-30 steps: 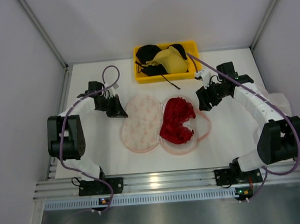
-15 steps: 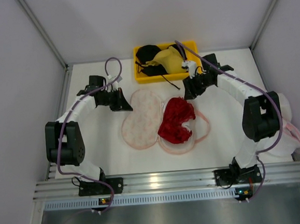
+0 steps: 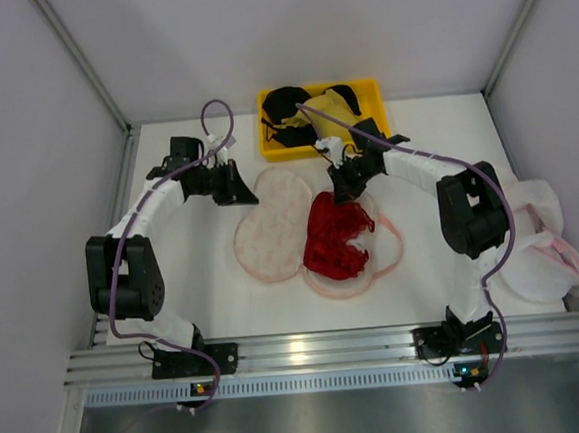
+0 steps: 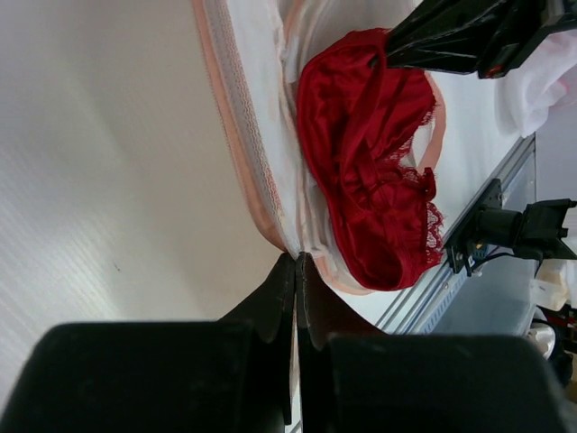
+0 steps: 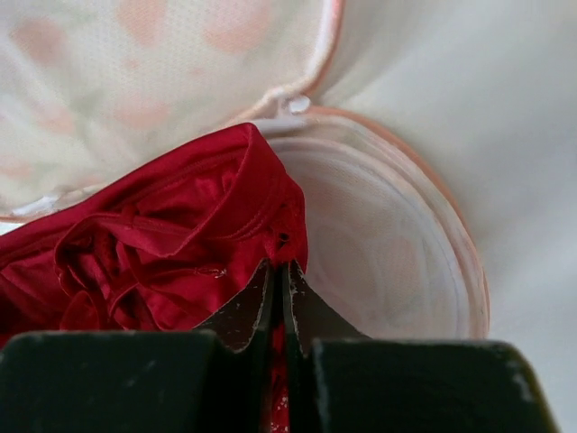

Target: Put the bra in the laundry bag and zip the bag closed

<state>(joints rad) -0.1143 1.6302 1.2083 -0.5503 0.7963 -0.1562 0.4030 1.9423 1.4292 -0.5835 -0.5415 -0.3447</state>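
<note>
The left arm (image 3: 158, 202) bends in from the left, low over the surface (image 3: 200, 284). The left tool (image 3: 235, 189) is pressed together, pinching the pink edge of the laundry bag (image 3: 270, 228), which lies open and flat. The bra (image 3: 333, 238) lies on the bag's right half. The right arm (image 3: 421, 163) bends in from the right. The right tool (image 3: 345, 187) is pinching the bra's far edge.

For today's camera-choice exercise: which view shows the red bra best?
Left wrist: nearly the whole bra shows large, lace edge included. Top external shows the bra whole but small; right wrist shows only a close-up fold of it.
</note>
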